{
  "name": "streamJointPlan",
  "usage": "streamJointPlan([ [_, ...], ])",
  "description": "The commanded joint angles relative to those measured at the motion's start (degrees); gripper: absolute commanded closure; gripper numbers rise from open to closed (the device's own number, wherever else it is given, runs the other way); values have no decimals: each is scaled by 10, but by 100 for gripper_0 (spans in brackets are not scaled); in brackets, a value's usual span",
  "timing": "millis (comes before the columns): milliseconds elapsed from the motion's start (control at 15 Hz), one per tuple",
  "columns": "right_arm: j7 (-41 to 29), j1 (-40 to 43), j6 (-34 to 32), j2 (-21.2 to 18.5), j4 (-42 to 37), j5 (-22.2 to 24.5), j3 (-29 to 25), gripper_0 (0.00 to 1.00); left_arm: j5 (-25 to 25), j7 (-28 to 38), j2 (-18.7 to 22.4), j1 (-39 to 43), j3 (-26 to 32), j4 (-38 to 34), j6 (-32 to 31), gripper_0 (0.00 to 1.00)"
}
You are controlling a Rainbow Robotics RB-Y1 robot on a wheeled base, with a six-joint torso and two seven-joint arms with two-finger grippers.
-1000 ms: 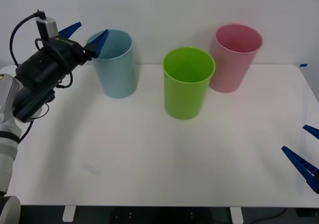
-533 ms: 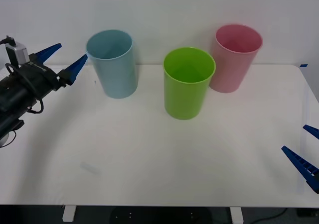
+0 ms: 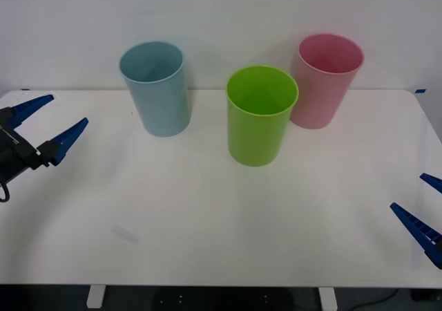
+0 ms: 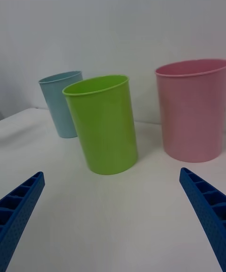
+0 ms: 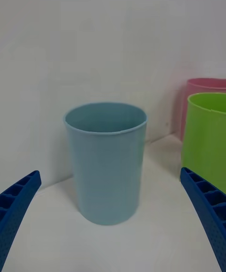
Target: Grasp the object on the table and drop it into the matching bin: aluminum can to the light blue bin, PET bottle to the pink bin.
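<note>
Both grippers spread wide and empty, three bins upright at the back of the desk.

Your left gripper [image 3: 46,126] hangs over the left edge of the white desk [image 3: 207,214], fingers apart with nothing between them. Next comes the light blue bin [image 3: 157,90], then a lime green bin [image 3: 261,116], then the pink bin [image 3: 326,81] just behind it. Your right gripper [image 3: 427,211] sits low at the right edge, likewise agape. You cannot tell where the can is.
</note>
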Motion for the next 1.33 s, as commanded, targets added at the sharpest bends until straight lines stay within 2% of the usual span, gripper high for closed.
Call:
streamJointPlan([
  [67,0,0,0,0,0,0,0,0,0,-11,-1,56,35,-37,-20,0],
  [400,0,0,0,0,0,0,0,0,14,-23,0,129,82,-61,-68,0],
  [733,0,0,0,0,0,0,0,0,47,-32,8,183,86,-71,-74,0],
  [1333,0,0,0,0,0,0,0,0,67,-27,8,211,83,-70,-82,0],
])
